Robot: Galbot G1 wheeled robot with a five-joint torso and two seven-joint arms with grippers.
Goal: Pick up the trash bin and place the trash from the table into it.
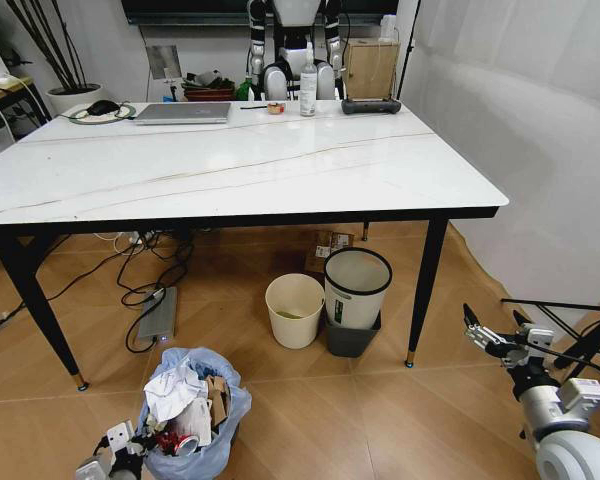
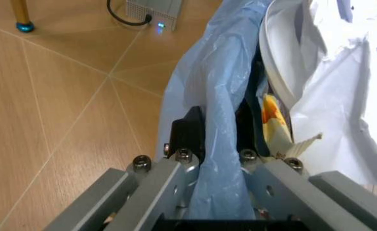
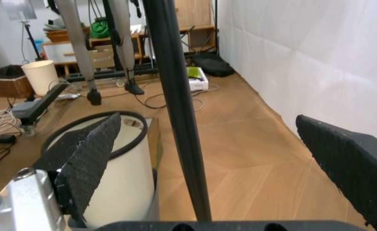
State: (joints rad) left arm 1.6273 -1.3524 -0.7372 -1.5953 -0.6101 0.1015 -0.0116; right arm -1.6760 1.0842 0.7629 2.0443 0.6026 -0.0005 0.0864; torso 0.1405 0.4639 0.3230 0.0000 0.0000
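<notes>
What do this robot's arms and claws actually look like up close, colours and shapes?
The right gripper sits on a white rounded arm with grey metal joints and ends in two slim dark fingers whose black pads have a fine diamond texture. The left gripper has flat grey metal bars with small round silver bolts and black fingertips.

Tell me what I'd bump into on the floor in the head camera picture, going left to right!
Left tool → trash bin with the blue bag → cream round bin → white bin with black rim → table leg → right tool.
</notes>
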